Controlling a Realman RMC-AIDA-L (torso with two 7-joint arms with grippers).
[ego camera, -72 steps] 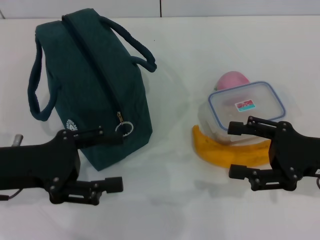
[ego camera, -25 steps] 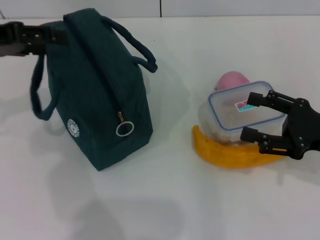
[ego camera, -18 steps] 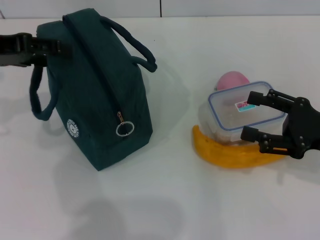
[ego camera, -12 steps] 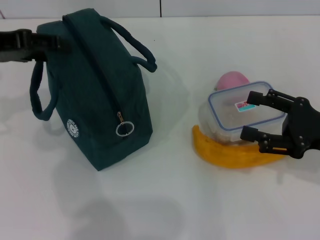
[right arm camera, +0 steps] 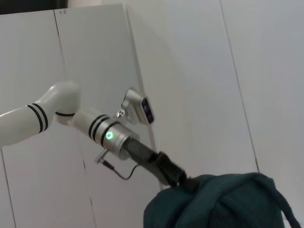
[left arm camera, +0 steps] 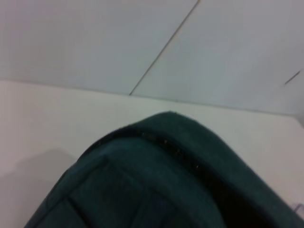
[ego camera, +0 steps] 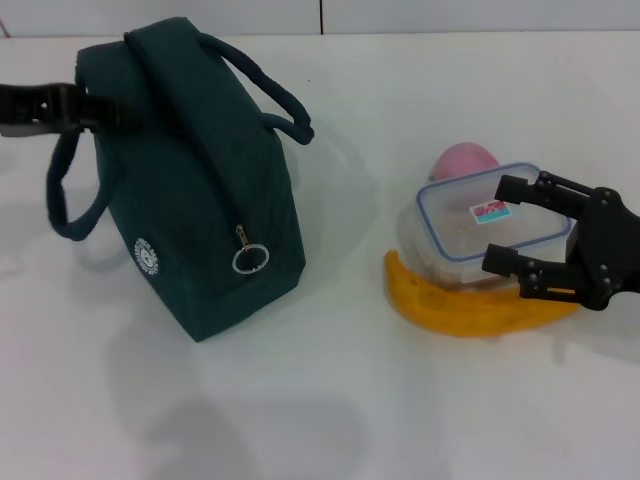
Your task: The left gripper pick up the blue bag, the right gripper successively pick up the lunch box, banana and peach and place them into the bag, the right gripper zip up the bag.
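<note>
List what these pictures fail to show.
- Head view: the left gripper meets the blue bag at its far end; the bag hides whether its fingers grip fabric.
- Head view: the lunch box covers most of the peach and the banana's inner edge.
- Bag interior: zip open but unseen.
- Right gripper: open over the box; contact unclear.

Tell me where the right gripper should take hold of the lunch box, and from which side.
Grip the lunch box across its short width, over the blue-rimmed lid, coming down from above. It lies flat behind the banana with the peach just behind, so low side access looks blocked. The open right gripper already hovers at its right end.
</note>
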